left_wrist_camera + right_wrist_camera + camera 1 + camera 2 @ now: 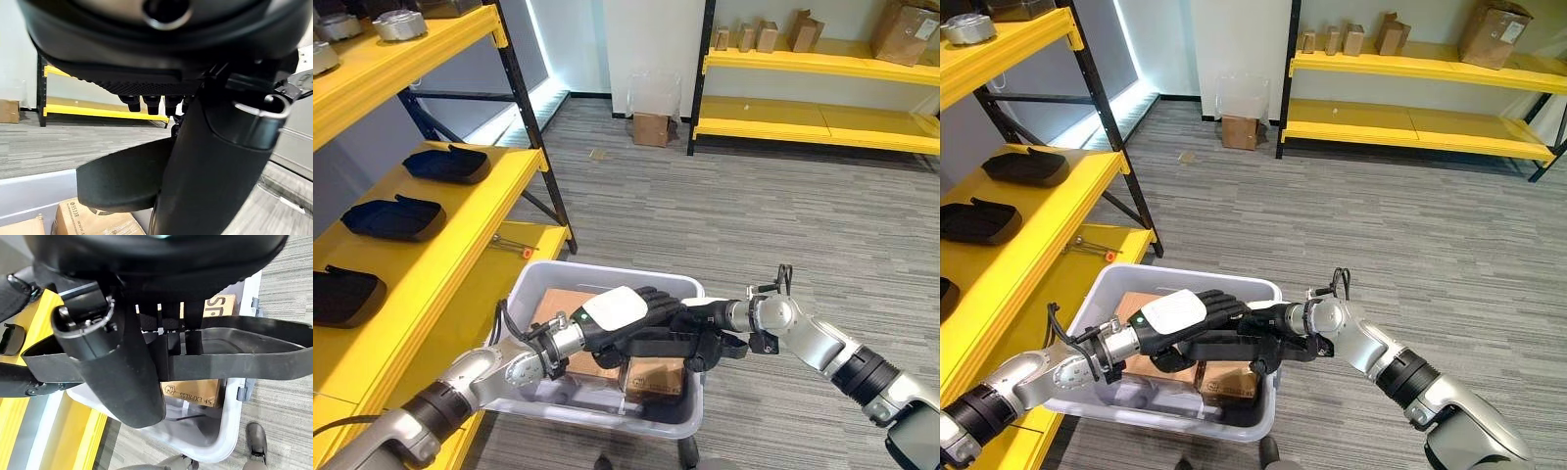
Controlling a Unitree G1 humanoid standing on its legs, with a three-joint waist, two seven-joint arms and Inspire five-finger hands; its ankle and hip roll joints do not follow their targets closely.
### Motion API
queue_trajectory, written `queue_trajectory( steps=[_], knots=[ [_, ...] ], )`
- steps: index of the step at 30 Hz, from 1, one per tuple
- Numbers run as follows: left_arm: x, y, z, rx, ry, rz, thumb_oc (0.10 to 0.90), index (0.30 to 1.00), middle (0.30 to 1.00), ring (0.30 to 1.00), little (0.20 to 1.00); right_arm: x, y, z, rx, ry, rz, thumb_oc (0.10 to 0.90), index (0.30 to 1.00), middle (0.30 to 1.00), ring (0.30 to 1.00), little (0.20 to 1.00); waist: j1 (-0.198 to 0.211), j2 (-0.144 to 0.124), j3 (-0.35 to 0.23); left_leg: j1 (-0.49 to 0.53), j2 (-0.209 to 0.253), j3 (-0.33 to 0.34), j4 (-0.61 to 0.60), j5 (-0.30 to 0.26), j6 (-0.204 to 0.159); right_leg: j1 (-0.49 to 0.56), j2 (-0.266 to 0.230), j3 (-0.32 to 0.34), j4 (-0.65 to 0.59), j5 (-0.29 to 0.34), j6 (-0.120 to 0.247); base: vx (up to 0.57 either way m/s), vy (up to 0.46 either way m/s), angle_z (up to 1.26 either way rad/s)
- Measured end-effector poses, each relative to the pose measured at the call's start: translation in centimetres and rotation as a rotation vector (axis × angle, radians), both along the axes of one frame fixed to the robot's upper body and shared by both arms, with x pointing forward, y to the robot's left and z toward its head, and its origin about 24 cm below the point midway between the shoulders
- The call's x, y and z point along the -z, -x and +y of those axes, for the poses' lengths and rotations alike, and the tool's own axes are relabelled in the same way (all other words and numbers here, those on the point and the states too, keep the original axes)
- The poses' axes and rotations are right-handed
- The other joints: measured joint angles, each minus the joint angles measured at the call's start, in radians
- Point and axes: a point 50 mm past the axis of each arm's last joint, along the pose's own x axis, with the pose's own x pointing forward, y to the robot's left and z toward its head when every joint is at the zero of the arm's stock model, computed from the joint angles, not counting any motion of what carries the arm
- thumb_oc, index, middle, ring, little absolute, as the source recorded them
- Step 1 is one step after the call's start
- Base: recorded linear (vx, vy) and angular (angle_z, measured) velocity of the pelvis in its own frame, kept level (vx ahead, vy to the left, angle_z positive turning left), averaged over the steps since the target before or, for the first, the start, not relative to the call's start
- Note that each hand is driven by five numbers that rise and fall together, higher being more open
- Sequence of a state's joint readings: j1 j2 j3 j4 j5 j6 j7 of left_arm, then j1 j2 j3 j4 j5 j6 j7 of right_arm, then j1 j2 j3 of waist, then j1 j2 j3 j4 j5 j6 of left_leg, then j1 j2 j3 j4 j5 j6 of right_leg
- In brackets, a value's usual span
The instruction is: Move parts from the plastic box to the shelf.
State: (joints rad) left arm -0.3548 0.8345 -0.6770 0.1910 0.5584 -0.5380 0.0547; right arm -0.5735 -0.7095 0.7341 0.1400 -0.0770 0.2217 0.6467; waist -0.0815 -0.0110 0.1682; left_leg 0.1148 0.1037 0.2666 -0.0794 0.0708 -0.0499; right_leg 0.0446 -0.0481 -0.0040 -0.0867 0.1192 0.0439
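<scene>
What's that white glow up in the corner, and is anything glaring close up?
Left eye view: a bright light strip behind the black-framed yellow metal shelf washes the grey floor pale. Right wrist view: the black plastic part shows only a faint sheen.

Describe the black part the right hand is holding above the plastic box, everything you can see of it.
The black part is a shallow, tray-like moulded piece, matt and dark, plastic by the look of it, like those lying on the yellow shelf. It is held roughly level above the pale plastic box, over the cardboard boxes inside. The left hand is open close by it and the right hand grips it, fingers curled round its rim.
</scene>
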Motion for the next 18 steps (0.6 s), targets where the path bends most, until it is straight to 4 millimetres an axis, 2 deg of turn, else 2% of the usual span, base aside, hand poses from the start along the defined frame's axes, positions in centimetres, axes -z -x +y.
queue_trajectory(
  steps=[5, 14, 15, 17, 18],
  knots=[
    [0.2, -0.2, -0.1, -0.021, 0.008, 0.010, 0.900, 1.000, 1.000, 1.000, 1.000, 0.5, -0.2, 0.3, 0.015, -0.012, 0.011, 0.400, 0.300, 0.300, 0.300, 0.300, 0.000, -0.008, -0.015, 0.002, 0.000, 0.001, 0.000, 0.000, 0.000, 0.000, 0.000, 0.001, -0.002, -0.001, 0.001, 0.00, 0.000, 0.00],
    [0.8, -0.1, -0.4, -0.038, 0.000, 0.070, 0.900, 1.000, 1.000, 1.000, 1.000, 1.2, -0.1, 0.1, 0.018, 0.004, 0.029, 0.400, 0.300, 0.300, 0.300, 0.300, -0.001, -0.007, -0.016, 0.004, 0.000, 0.004, 0.000, 0.000, 0.000, 0.000, -0.001, 0.004, -0.006, -0.006, 0.007, 0.00, 0.000, 0.00],
    [0.8, -0.1, -0.4, -0.038, 0.000, 0.071, 0.651, 0.651, 0.651, 0.651, 0.651, 1.3, -0.1, 0.1, 0.017, 0.005, 0.030, 0.400, 0.300, 0.300, 0.300, 0.300, -0.001, -0.007, -0.016, 0.004, 0.000, 0.004, 0.000, 0.000, 0.000, 0.000, 0.000, 0.005, -0.006, -0.005, 0.006, 0.00, 0.000, 0.00],
    [0.8, -0.1, -0.4, -0.046, 0.016, 0.083, 0.424, 0.333, 0.333, 0.333, 0.333, 1.3, -0.1, 0.2, 0.016, 0.008, 0.031, 0.400, 0.300, 0.300, 0.300, 0.300, -0.001, -0.007, -0.016, 0.004, 0.000, 0.005, 0.000, 0.000, 0.000, 0.000, 0.000, 0.007, -0.006, -0.001, 0.001, 0.00, 0.000, 0.00],
    [0.8, -0.2, -0.4, -0.056, 0.028, 0.092, 0.400, 0.300, 0.300, 0.300, 0.300, 1.4, 0.0, 0.2, 0.014, 0.010, 0.032, 0.400, 0.300, 0.300, 0.300, 0.300, -0.001, -0.006, -0.017, 0.004, 0.000, 0.005, 0.000, 0.000, 0.000, 0.000, 0.000, 0.008, -0.006, -0.001, 0.001, 0.00, 0.000, 0.00]
  ],
)
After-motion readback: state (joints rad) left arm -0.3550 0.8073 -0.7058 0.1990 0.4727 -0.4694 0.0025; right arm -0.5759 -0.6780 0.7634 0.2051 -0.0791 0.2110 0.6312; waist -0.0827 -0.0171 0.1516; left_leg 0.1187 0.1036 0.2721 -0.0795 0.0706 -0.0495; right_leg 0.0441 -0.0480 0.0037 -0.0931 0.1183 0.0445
